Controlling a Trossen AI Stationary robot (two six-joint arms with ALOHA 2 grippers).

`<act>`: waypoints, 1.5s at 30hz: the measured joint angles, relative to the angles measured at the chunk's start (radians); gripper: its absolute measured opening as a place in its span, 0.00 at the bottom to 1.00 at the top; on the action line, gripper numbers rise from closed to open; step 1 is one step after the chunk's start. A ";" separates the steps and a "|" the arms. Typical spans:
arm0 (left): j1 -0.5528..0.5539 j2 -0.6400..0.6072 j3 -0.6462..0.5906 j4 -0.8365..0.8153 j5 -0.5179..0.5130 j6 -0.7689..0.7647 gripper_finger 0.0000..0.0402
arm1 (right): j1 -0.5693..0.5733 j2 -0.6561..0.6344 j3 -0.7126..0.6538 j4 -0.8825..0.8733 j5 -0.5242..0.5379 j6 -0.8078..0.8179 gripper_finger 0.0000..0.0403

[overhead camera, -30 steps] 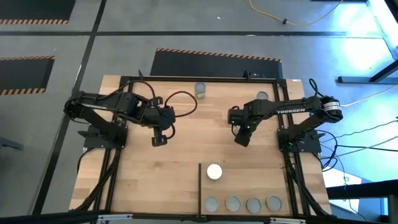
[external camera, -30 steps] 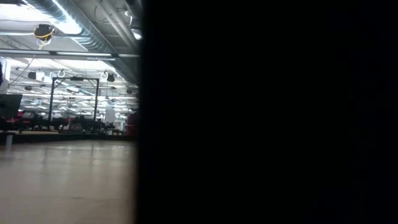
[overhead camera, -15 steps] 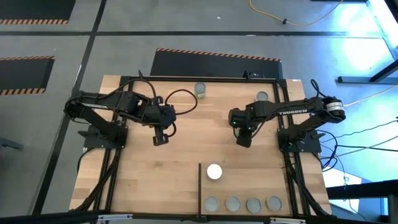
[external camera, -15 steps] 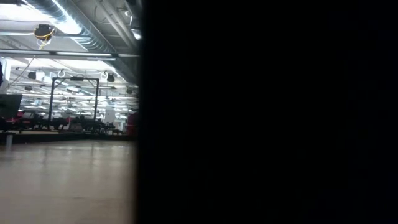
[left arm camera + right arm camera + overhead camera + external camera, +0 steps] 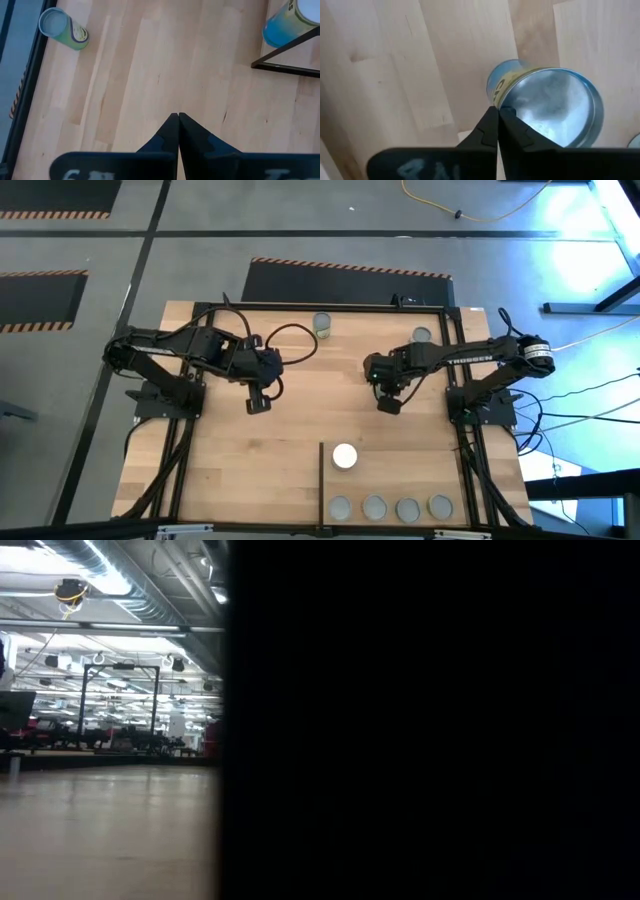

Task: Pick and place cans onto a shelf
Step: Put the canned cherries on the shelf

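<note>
My right gripper (image 5: 388,406) (image 5: 498,108) points straight down, shut, over the table's middle right. Its fingertips sit at the rim of an upright can (image 5: 550,110) with a silver top and a blue and yellow side; the arm hides this can in the high view. My left gripper (image 5: 256,406) (image 5: 178,116) hangs shut over bare wood at the middle left. The shelf (image 5: 400,472), at the near right behind a black divider bar (image 5: 320,480), carries a white-topped can (image 5: 345,457) and several silver-topped cans (image 5: 390,507). They all stand on their bases. My right gripper comes at the can from above. Its shut fingertips meet at the edge of the can's top rim (image 5: 494,102). Whether they touch the rim or stand just above it, I cannot tell. The can stands upright on the table.
Two more cans stand near the far edge, one in the middle (image 5: 322,325) (image 5: 62,29) and one at the right (image 5: 423,335). A black frame (image 5: 300,307) runs along the table's edges. Something dark close to the lens blocks most of the low view.
My right gripper has rolled a little about its own axis and sunk slightly over the can. Its fingers, partly open a second ago, have come together. The cans on the shelf and at the far edge have not moved.
</note>
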 joint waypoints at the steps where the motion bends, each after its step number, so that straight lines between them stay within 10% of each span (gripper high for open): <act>1: 0.000 0.000 0.000 0.000 0.000 0.000 0.00 | 0.000 0.000 0.000 0.002 0.003 0.000 0.01; 21: 0.000 0.000 0.000 -0.003 0.003 0.005 0.00 | 0.030 0.007 0.235 -0.263 -0.011 -0.002 0.00; 45: 0.000 0.000 0.000 -0.006 0.002 0.115 0.00 | 0.549 0.112 0.469 -0.250 -0.068 0.372 0.00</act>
